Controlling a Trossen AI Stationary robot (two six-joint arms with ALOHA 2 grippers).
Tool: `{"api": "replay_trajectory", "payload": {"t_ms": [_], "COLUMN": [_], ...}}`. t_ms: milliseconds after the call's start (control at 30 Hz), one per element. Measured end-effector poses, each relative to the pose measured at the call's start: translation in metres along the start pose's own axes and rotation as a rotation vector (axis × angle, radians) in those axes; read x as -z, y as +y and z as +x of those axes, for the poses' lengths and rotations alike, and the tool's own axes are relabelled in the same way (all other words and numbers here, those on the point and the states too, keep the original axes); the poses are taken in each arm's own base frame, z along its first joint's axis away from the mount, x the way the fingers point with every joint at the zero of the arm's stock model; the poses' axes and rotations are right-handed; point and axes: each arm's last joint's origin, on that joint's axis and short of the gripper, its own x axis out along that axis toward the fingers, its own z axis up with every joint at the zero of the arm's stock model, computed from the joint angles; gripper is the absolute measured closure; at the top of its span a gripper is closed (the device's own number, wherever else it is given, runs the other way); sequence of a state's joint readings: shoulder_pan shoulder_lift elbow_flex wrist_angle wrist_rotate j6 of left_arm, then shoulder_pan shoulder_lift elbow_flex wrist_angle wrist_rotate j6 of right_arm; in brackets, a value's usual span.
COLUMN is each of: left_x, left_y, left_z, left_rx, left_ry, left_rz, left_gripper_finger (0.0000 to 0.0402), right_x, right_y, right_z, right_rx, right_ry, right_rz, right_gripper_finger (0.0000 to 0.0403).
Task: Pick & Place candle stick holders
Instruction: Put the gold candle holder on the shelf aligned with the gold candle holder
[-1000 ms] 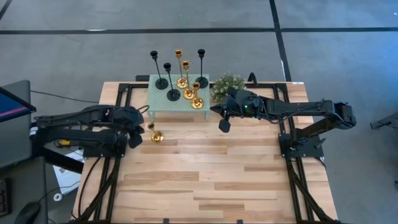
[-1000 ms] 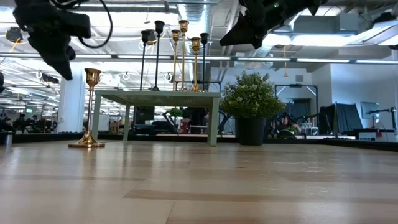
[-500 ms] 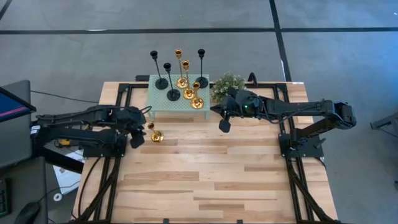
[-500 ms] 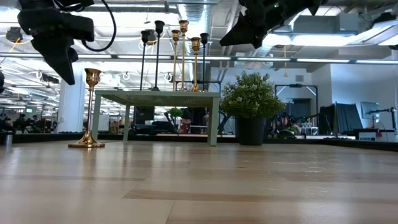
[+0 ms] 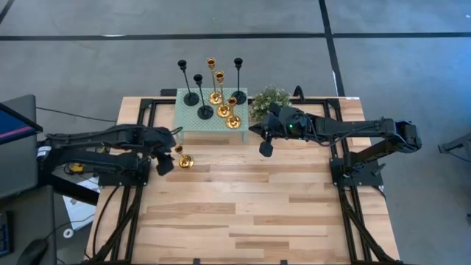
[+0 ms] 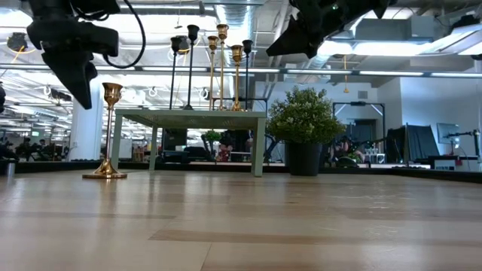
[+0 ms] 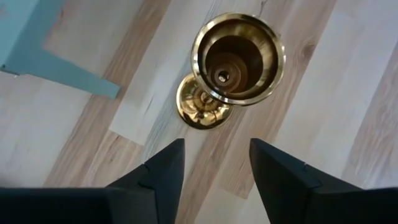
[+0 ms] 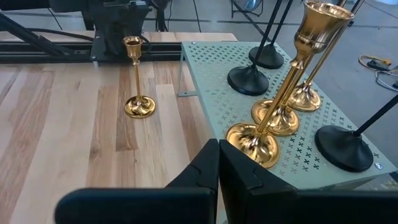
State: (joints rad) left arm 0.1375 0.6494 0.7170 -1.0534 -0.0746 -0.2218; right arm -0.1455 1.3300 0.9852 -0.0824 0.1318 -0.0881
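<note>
One gold candle stick holder [image 5: 182, 157] stands upright on the wooden table [image 5: 243, 206], just in front of the mint-green little table [image 5: 184, 116] and apart from it. We see the left gripper [image 5: 163, 163] hanging above and just beside this holder; in the left wrist view its two dark fingers [image 7: 163, 169] stand parted with bare wood between them, and the holder's cup [image 7: 238, 59] lies beyond the tips, touching neither. Nothing is held.

Six more holders stand on the little table: three black [image 5: 204, 110] and three gold [image 5: 232, 120]. Our right gripper [image 5: 266, 147] hangs over the front right corner of the little table, near the potted plant [image 5: 268, 99], its fingers [image 8: 208, 163] pressed together on nothing.

From the low view both grippers are cut off at the upper edge, and the gold stems on the little table stand apart so that we can separate them there. The right wrist view crops the tops of the black holders.

Compared with a second ago, the left fingers have spread and the left gripper has shifted a little closer over the lone holder; the holder itself and the right arm have not moved.
</note>
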Motion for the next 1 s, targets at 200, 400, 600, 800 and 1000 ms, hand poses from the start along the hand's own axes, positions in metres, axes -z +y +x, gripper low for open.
{"api": "replay_trajectory", "payload": {"t_ms": [200,400,600,800,1000], "left_x": [-0.003,-0.002,-0.002,-0.009,-0.025], "left_y": [-0.001,-0.001,-0.001,-0.002,-0.004], "left_z": [0.005,0.005,0.005,-0.004,-0.025], "left_rx": [-0.008,-0.007,-0.007,0.002,0.024], "left_ry": [0.034,0.032,0.032,-0.007,-0.141], "left_rz": [0.003,0.002,-0.001,0.009,0.095], "left_gripper_finger": [0.0230,0.0236,0.0238,0.0240,0.0249], "right_x": [0.001,0.002,0.002,0.002,0.004], "right_y": [0.000,0.000,0.000,0.000,0.001], "right_z": [0.000,0.000,0.000,0.000,0.000], "right_rx": [-0.001,-0.002,-0.002,-0.001,-0.006], "right_ry": [0.014,0.022,0.022,0.015,0.042], "right_rz": [-0.002,-0.003,-0.018,-0.026,-0.026], "right_gripper_finger": [0.0403,0.0403,0.0403,0.0403,0.0403]}}
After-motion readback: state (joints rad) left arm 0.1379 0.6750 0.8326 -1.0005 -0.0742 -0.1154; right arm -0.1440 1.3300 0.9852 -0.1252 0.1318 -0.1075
